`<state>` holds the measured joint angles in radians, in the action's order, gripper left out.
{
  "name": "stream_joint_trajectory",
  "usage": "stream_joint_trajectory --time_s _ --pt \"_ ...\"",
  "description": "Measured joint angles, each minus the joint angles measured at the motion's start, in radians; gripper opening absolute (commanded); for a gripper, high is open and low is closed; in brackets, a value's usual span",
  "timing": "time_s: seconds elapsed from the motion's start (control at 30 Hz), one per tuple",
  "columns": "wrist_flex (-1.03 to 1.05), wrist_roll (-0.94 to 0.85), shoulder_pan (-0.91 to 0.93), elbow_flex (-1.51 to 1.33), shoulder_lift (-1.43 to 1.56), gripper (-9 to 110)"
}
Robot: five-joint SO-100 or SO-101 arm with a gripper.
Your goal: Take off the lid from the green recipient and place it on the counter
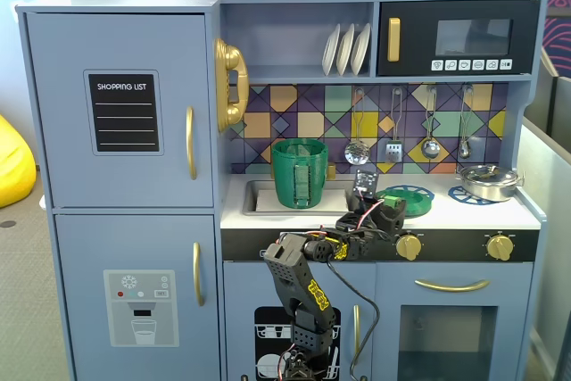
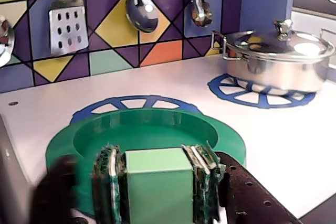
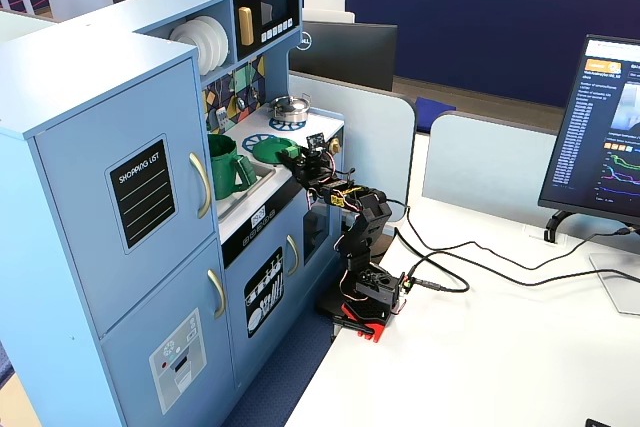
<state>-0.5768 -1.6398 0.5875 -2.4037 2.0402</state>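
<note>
The green lid (image 2: 152, 132) lies flat on the white counter (image 2: 273, 145), over a blue burner mark. My gripper (image 2: 157, 179) is shut on the lid's square tab handle, one pad (image 2: 202, 179) on each side of it. In both fixed views the lid (image 1: 412, 199) (image 3: 268, 150) rests on the counter with the gripper (image 1: 385, 209) (image 3: 293, 155) at its front edge. The green recipient (image 1: 300, 173) (image 3: 228, 167) stands upright in the sink with its mouth uncovered, to the left of the lid in a fixed view.
A silver pan (image 2: 278, 61) (image 1: 489, 181) with its own lid sits on the second burner mark, to the right. Utensils (image 2: 68, 24) hang on the tiled back wall. The sink basin (image 1: 259, 195) lies left of the counter. Gold knobs (image 1: 409, 246) line the front panel.
</note>
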Motion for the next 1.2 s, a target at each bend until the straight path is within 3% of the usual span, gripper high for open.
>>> stream_joint_trajectory --time_s 0.37,0.57,0.8,1.2 --pt "0.003 0.012 0.005 0.029 0.008 35" --pt "0.153 0.012 0.005 0.138 0.092 33" --pt "0.574 0.012 -0.012 0.308 0.255 30" --pt "1.327 -0.034 -0.284 0.367 0.577 22"
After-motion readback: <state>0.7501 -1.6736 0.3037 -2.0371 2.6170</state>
